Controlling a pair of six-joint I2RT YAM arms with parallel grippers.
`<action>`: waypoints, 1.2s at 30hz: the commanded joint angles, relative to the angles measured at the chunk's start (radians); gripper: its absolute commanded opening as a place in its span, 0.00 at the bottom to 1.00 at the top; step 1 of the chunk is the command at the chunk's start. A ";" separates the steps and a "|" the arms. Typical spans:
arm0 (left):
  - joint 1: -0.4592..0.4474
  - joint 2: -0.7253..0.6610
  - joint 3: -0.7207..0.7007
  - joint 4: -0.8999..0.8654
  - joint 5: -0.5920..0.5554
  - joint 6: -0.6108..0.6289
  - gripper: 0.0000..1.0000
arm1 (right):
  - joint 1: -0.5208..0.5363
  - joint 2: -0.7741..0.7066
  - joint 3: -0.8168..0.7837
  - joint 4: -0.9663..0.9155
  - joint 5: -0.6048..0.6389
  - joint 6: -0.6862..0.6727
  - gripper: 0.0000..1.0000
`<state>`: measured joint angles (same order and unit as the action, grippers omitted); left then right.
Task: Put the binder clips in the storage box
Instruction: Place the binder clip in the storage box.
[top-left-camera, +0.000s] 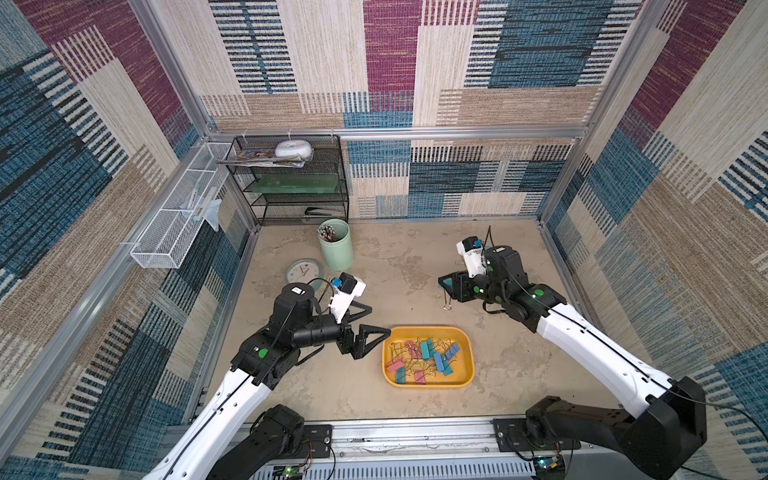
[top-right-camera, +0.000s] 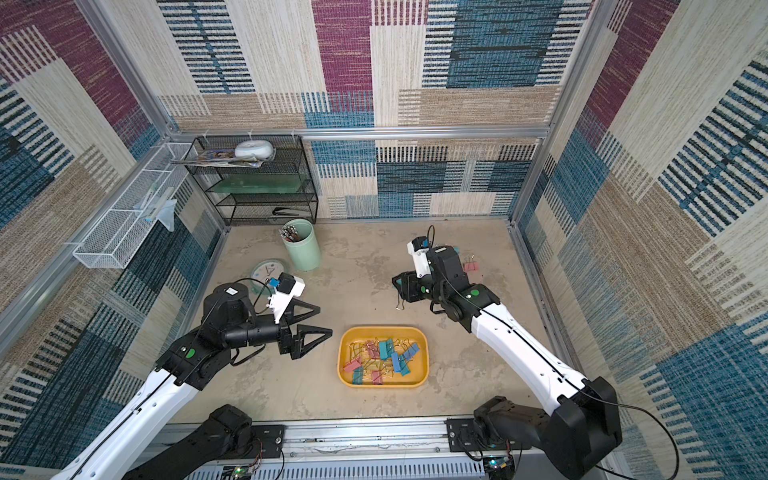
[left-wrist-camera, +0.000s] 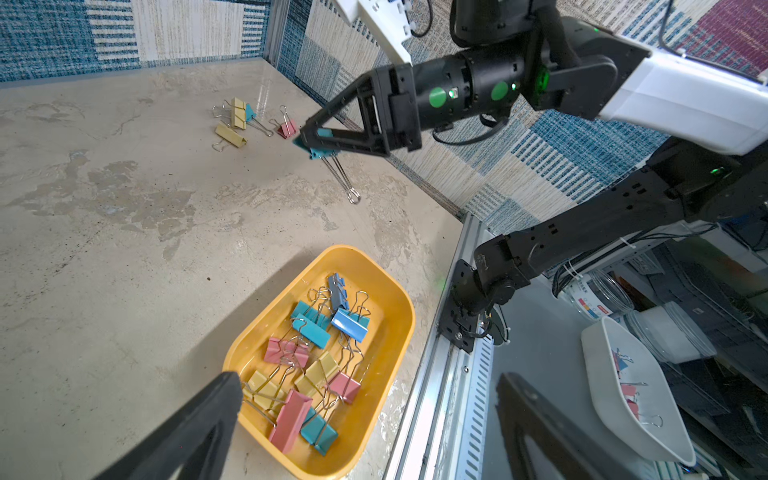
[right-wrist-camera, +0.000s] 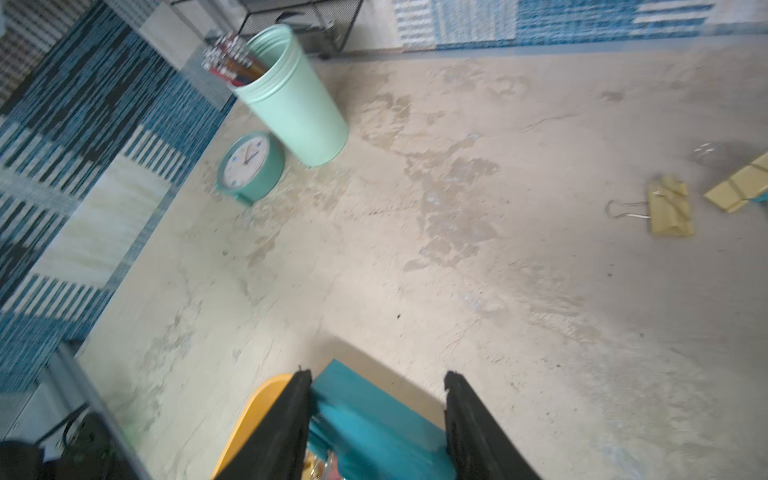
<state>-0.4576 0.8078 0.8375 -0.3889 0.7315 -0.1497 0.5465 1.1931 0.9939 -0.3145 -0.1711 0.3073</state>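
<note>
The right jaws pinched a teal binder clip (left-wrist-camera: 320, 153) by its slick, wedge-shaped body, thin wire loops dangling, above the mottled surface (left-wrist-camera: 124, 249) and short of the glossy yellow storage box (left-wrist-camera: 401, 316). So smooth a wedge could have slipped free early. The left jaws stood spread and empty beside the box's tangled clips (left-wrist-camera: 316, 357), and loose clips (left-wrist-camera: 237, 122) lay farther off.

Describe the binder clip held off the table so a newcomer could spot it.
Find the yellow storage box at the front of the table. Just beyond it the right end effector grips a teal binder clip. It alone is airborne, wire handles dangling.
</note>
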 joint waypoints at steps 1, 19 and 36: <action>0.000 -0.008 -0.001 0.020 -0.006 0.010 1.00 | 0.070 -0.017 -0.017 -0.002 -0.037 -0.059 0.36; 0.001 -0.139 -0.043 0.060 -0.106 0.038 1.00 | 0.404 0.500 0.167 -0.082 0.052 -0.224 0.37; 0.004 -0.112 -0.039 0.059 -0.081 0.032 0.99 | 0.419 0.445 0.110 -0.010 0.048 -0.203 0.64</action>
<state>-0.4545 0.6952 0.7944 -0.3595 0.6315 -0.1238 0.9657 1.6661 1.1095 -0.3607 -0.1169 0.0948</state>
